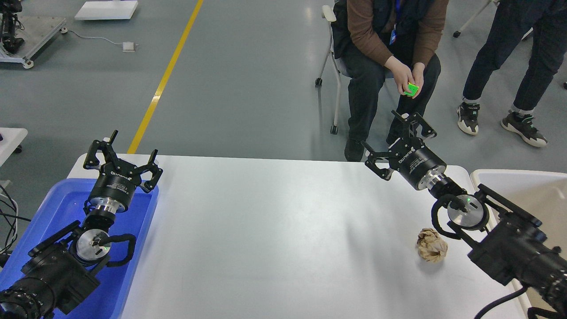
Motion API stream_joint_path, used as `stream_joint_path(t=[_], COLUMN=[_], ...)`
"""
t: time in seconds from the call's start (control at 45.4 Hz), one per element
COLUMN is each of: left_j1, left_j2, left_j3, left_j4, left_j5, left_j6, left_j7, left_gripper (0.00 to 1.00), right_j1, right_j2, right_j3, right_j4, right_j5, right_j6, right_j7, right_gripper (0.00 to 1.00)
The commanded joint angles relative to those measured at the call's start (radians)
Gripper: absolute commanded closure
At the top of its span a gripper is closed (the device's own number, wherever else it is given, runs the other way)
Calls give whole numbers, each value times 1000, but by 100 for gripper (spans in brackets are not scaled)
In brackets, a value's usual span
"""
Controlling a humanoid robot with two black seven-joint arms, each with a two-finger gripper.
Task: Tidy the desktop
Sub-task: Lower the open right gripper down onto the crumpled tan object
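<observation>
Beyond the far edge you have a seated person [381,48] holding a small green cube [412,90], with a second person's legs [514,66] to the right. On the far left, a yellow floor line [165,79] runs across the grey floor, and a white slab [106,9] lies past it.

Grey, smooth floor [248,79] with soft reflections of overhead light. Crossed by a yellow line [166,75] running diagonally from the top toward the near left. Top left: a white slab [106,9], a thin cable leading to a small white box [129,46], a metal cart [33,33] on casters. Top right: a white-framed wheeled chair [330,66], occupied by a seated person [385,48]; beside, a standing person's legs [509,66].
</observation>
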Motion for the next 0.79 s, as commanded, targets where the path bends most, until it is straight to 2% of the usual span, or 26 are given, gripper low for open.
stream_joint_path(t=[0.0,0.198,0.419,0.595,0.771], left_j1=[0,-1,-1,-1,-1], left_j2=[0,0,0,0,0], left_j3=[0,0,0,0,0], left_j4=[0,0,0,0,0], left_j5=[0,0,0,0,0], left_j6=[-1,0,-1,-1,-1], left_j7=[0,0,2,2,2], left_gripper=[0,0,0,0,0], right_j1=[-1,8,25,23,30], right_j2=[-180,-292,-359,-387,-424], right_j3=[-29,-51,-80,-155,-334], right_j4=[167,242,285,293,297], right_j5=[-208,-521,-906,-1144,-1289], right_j6=[1,4,-1,-42,-182], right_j7=[0,3,8,52,108], right_gripper=[0,0,0,0,0])
